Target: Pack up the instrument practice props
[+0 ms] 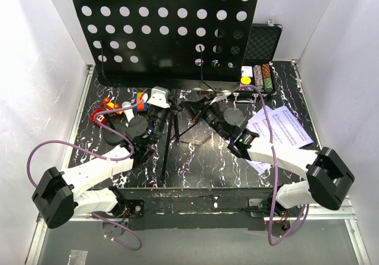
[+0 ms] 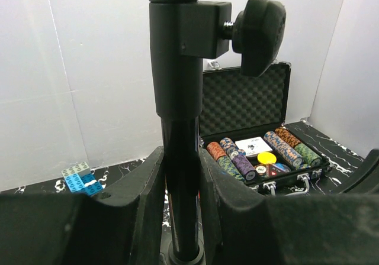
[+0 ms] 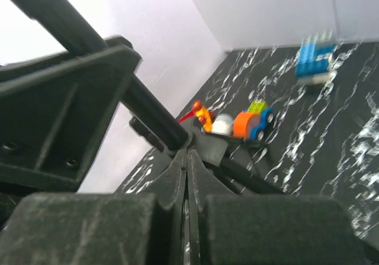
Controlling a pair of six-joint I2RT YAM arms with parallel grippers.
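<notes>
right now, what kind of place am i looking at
Probably a robot test cell: plain white walls box in a black marbled table, two robot arms sit at its near edge, and a music stand shares it with a poker chip case and toy blocks.

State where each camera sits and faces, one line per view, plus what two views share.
Top external: above and behind, looking down on the music stand; left arm and right arm show.
Left wrist: faces back wall; fingers flank the stand's pole.
Right wrist: raised, faces left past its fingers.
Shared: poker-chip case, top and left.
</notes>
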